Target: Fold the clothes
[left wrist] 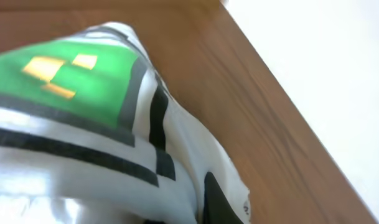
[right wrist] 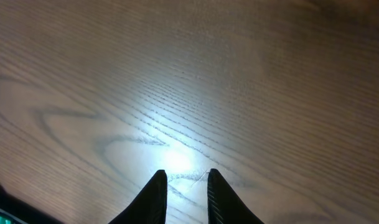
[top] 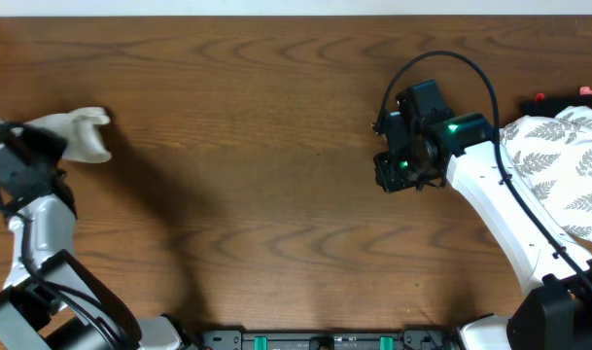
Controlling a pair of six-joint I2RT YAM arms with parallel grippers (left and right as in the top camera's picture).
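Observation:
The white T-shirt [top: 80, 134] hangs bunched at the table's far left. Its green-and-black square graphic shows at the upper left of the left wrist view [left wrist: 65, 81]. My left gripper [top: 31, 148] is shut on the shirt and holds the bunch off the wood. The cloth hides most of its jaws; one dark finger [left wrist: 219, 200] shows through a fold. My right gripper [top: 397, 175] hovers low over bare wood right of centre, far from the shirt. In the right wrist view the right gripper [right wrist: 186, 177] is empty, its fingertips a narrow gap apart.
A white cloth printed with grey fern leaves [top: 568, 165] lies at the right edge, partly under my right arm. A black-and-red item [top: 560, 98] sits just behind it. The table's far edge [left wrist: 282, 81] runs close beside the held shirt.

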